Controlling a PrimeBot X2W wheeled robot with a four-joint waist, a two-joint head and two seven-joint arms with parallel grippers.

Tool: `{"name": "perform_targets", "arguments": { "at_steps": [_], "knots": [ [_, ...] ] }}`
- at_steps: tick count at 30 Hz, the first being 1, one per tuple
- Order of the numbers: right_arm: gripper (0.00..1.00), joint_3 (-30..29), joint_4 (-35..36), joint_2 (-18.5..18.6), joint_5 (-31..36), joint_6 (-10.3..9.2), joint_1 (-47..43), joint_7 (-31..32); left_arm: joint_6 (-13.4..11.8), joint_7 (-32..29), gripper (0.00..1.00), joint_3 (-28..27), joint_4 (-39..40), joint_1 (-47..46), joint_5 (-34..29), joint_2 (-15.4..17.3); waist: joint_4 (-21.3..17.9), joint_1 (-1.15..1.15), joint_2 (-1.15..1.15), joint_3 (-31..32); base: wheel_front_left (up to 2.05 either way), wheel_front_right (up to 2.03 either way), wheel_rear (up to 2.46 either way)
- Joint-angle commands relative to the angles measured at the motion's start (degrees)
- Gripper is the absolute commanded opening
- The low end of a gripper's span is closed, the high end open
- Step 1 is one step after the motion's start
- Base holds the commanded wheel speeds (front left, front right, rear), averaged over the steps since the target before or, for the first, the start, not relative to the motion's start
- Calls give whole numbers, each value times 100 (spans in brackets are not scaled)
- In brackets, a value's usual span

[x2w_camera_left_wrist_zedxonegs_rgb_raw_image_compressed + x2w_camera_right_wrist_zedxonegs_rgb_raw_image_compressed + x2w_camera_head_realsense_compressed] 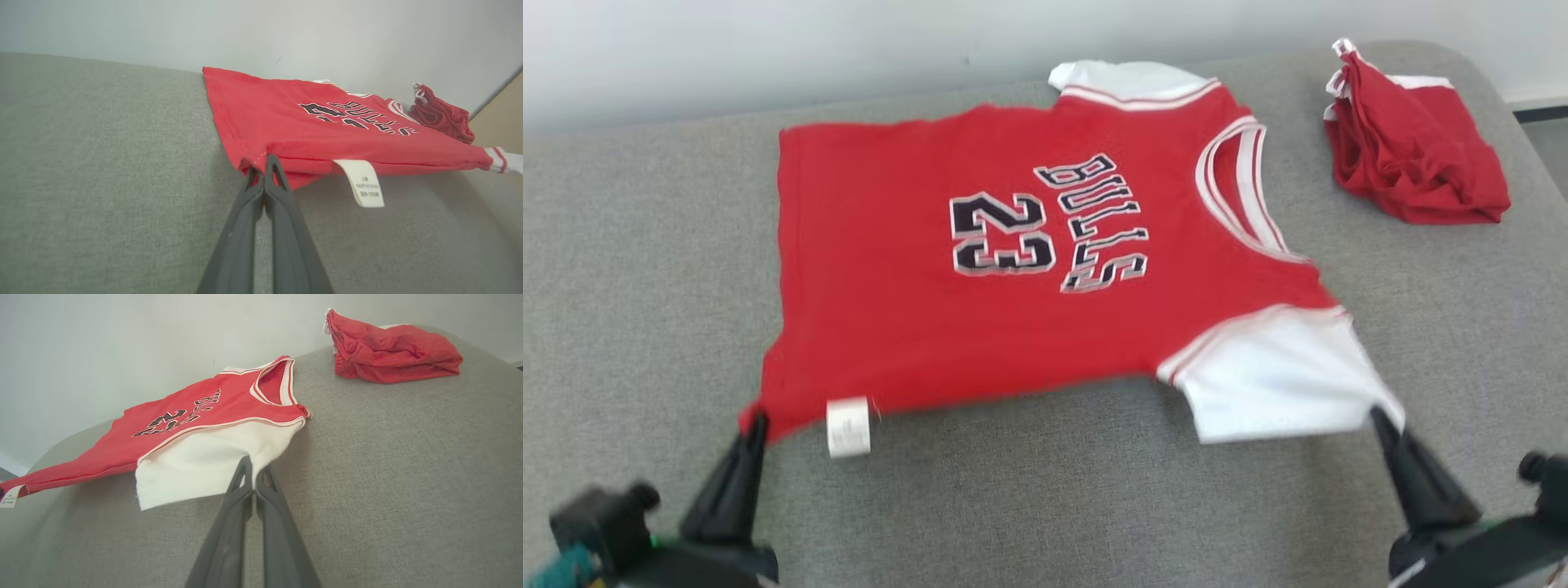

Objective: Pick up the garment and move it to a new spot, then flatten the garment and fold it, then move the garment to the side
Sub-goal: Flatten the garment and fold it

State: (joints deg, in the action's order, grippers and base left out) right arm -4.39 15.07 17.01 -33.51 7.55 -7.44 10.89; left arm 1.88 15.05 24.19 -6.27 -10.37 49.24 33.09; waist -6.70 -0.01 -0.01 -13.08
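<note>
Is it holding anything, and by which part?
Yes, the red jersey. The left gripper has its jaws shut on the hem corner; the right gripper on the white sleeve's edge.

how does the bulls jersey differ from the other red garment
The jersey lies spread out; the other red garment sits bunched in a heap. The left gripper and right gripper pinch the jersey's near edge; the other red garment lies untouched. Both are red with white trim.

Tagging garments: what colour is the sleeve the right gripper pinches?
White sleeve on the red jersey, red-striped at the seam; right wrist view shows it best.
</note>
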Motion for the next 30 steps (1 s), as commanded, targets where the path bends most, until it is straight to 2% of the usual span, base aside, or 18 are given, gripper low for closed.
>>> {"name": "perform_targets", "arguments": {
  "at_steps": [1,10,19,25,30],
  "knots": [
    [0,-3,-48,-114,8,-16,-210,66,11,16,0,-164,-36,308,-150,-139,-4,1,1,93,0,0,0],
    [0,-183,-286,-381,-151,-16,-1175,445,268,16,0,-431,-394,1328,-738,-722,172,1,1,426,0,0,0],
    [0,-161,-167,-504,-388,-16,-1926,1258,439,16,0,-593,-667,1703,-1034,-1007,329,1,1,662,0,0,0],
    [0,-295,39,-659,-409,-16,-1795,1311,509,16,0,-634,-687,1621,-1218,-1132,422,1,1,703,0,0,0],
    [0,-329,101,-670,-471,-16,-1314,1230,536,16,0,-640,-637,1419,-1391,-1209,439,1,1,674,0,0,0]
  ]
}}
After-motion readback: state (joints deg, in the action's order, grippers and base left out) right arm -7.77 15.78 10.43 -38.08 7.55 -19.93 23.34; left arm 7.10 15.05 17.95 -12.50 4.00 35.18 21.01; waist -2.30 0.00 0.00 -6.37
